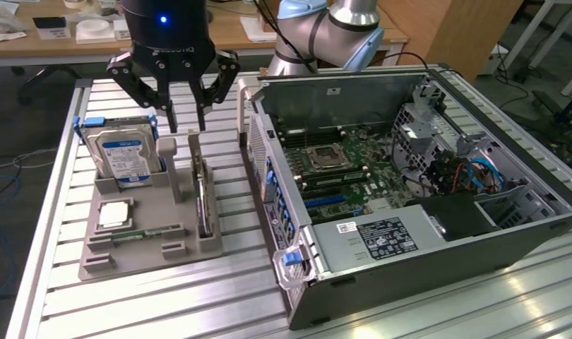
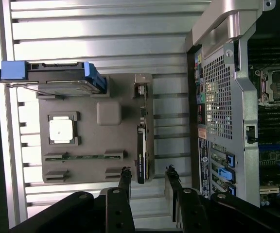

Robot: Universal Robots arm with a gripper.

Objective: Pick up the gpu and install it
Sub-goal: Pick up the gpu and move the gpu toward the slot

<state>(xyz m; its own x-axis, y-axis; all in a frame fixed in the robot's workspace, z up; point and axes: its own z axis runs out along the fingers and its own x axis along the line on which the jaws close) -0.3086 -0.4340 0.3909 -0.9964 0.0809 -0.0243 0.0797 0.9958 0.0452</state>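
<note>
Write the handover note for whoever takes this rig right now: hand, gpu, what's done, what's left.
Hand: open, empty, hovering above the gray tray, over the gpu's slot.
gpu: standing on edge in that slot, not touched by the hand.
Computer case: side open, at the exterior view's right of the tray.
Done: nothing on the gpu.
Left: pick-up and install, neither yet done.

**What stays out of sight**

The gpu (image 1: 203, 205) stands edge-on in the grey holder (image 1: 140, 244), showing little but its thin rim, with its lower part sunk in the slot. At the holder's far end, the hard drive (image 1: 124, 152) label is too small to read. Above the holder, the gripper (image 1: 186, 127) body is cut off by the exterior view's top edge.
</note>
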